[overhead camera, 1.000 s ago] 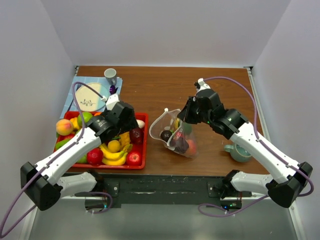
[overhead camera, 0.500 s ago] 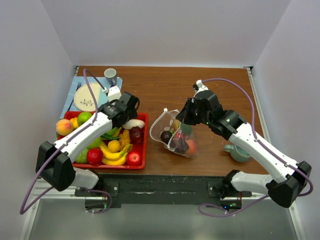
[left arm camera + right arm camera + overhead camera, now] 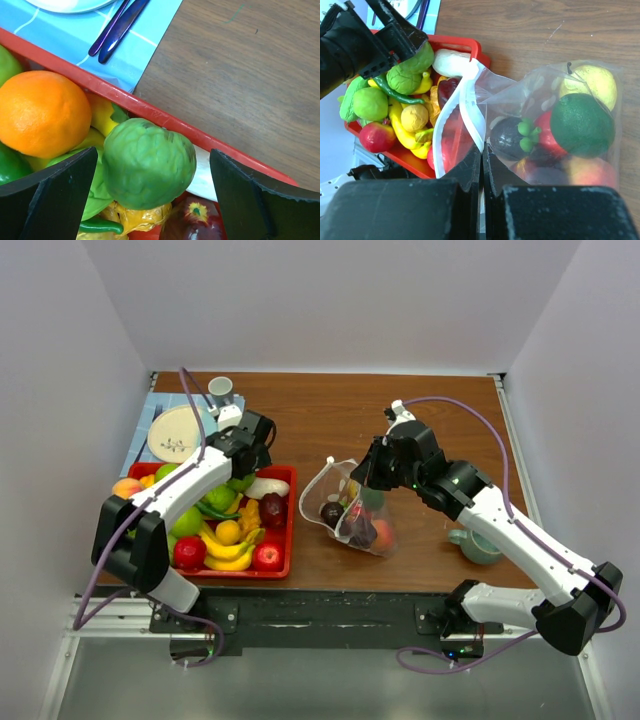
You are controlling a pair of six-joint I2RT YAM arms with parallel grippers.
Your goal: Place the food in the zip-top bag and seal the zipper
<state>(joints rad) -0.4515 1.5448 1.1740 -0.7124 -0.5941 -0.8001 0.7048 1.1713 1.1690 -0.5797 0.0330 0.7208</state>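
Note:
My left gripper is open wide over the far end of the red tray. A wrinkled green fruit lies between its fingers, untouched, next to an orange. In the top view that gripper hangs above the heaped food. My right gripper is shut on the edge of the zip-top bag, holding its mouth up and open toward the tray. The white zipper curves in a loop. Inside the bag lie a green lime, a yellow fruit and a dark fruit.
Beyond the tray, a plate and purple cutlery rest on a blue mat, with a cup behind them. A teal mug stands by the right arm. The tray's rim lies close to the bag.
My left arm moved down toward the tray's far end and its gripper opened wide. The right gripper and the bag stayed where they were.

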